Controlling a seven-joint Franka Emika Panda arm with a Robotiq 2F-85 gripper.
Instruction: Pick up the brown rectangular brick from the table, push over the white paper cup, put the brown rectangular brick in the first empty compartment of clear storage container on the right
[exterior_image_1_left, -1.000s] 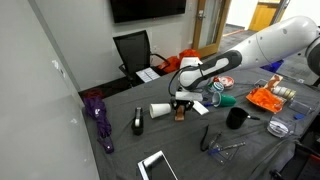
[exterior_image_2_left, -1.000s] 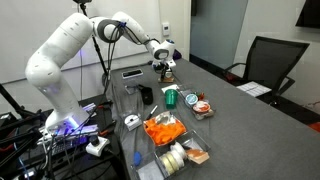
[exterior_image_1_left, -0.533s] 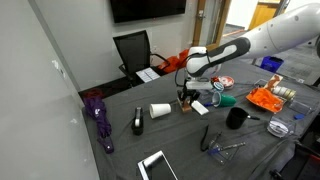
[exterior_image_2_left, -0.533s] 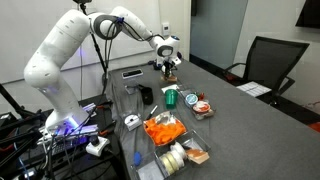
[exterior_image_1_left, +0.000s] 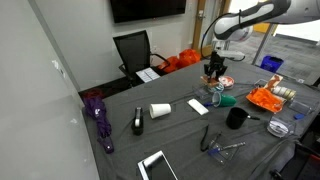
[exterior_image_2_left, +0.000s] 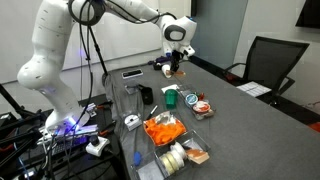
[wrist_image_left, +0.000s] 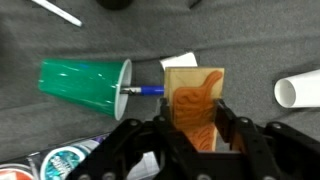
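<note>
My gripper (exterior_image_1_left: 214, 72) is shut on the brown rectangular brick (wrist_image_left: 193, 105) and holds it in the air above the table; it also shows in an exterior view (exterior_image_2_left: 175, 68). In the wrist view the brick stands between both fingers (wrist_image_left: 192, 128). The white paper cup (exterior_image_1_left: 160, 110) lies on its side on the table, well apart from the gripper, and shows at the right edge of the wrist view (wrist_image_left: 300, 90). The clear storage container (exterior_image_1_left: 262, 100) stands at the right, with orange items in it; it also shows in an exterior view (exterior_image_2_left: 190, 135).
A green cup (wrist_image_left: 85, 83) lies on its side under the gripper beside a blue pen (wrist_image_left: 146, 90). A pale flat card (exterior_image_1_left: 199, 106), a black mug (exterior_image_1_left: 236, 117), a purple umbrella (exterior_image_1_left: 97, 115), a tablet (exterior_image_1_left: 157, 165) and a black chair (exterior_image_1_left: 133, 50) are around.
My gripper has risen from beside the white cup and moved away toward the container side, carrying the brick. The cup still lies on its side.
</note>
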